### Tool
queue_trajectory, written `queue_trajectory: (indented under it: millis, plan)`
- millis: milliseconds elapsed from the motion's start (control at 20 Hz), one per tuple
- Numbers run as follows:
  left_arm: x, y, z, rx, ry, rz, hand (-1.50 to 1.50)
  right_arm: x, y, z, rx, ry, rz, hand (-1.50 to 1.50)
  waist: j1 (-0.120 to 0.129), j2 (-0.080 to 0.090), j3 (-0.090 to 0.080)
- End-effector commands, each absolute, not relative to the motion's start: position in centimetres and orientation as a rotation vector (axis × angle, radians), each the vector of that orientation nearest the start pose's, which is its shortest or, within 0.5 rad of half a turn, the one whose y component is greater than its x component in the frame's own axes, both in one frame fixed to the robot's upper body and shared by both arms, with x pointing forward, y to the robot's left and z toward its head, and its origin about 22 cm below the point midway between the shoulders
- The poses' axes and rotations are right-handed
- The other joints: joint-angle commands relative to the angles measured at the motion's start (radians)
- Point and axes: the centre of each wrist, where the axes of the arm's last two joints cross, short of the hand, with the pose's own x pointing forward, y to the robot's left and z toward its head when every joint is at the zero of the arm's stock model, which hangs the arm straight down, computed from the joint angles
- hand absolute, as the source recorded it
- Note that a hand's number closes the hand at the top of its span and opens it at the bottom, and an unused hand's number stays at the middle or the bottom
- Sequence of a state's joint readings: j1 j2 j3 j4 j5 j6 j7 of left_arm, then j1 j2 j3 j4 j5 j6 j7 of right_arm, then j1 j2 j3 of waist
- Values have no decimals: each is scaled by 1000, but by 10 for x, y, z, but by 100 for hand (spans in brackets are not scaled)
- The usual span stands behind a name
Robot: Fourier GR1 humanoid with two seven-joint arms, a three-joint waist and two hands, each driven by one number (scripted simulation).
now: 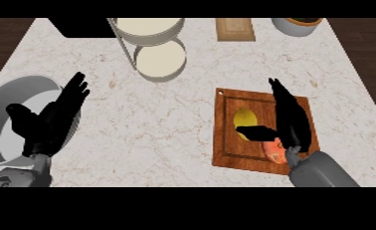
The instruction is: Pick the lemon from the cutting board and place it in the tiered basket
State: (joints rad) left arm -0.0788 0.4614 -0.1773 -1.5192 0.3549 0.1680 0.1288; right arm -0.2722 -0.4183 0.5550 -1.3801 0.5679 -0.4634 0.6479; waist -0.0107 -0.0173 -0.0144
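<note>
The lemon lies on the wooden cutting board, in the left half of its sunken middle. The right hand is over the board's right half, open: its fingers are straight and point towards the board's far edge, and its thumb sticks out sideways across the lemon's near end. Nothing is curled round the lemon, and whether the thumb touches it cannot be told. A reddish-orange fruit sits at the board's near right, partly hidden under the right wrist.

The tiered basket stands beyond the board and to its left, well apart from it, showing two round cream tiers with grey rims. The left hand rests open with its fingers up, far left of the board, over the rim of a grey bowl. Past the board's far edge, on the marble worktop, are a small wooden block and a grey pot.
</note>
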Motion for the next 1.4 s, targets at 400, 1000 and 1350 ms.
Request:
queue_trajectory:
  millis: [400, 1000, 1350]
  plan:
    - [249, 278, 35, 55, -1392, -89, 0, 276, -87, 95, -979, -870, 718, -150, 18, 11, 13]
    - [260, 295, 32, 69, -1418, -93, 0, 287, -87, 43, -1023, -767, 679, -150, 16, 17, 14]
    - [251, 288, 36, 76, -1431, -92, 0, 286, -135, 21, -1121, -780, 682, -150, 12, 16, 14]
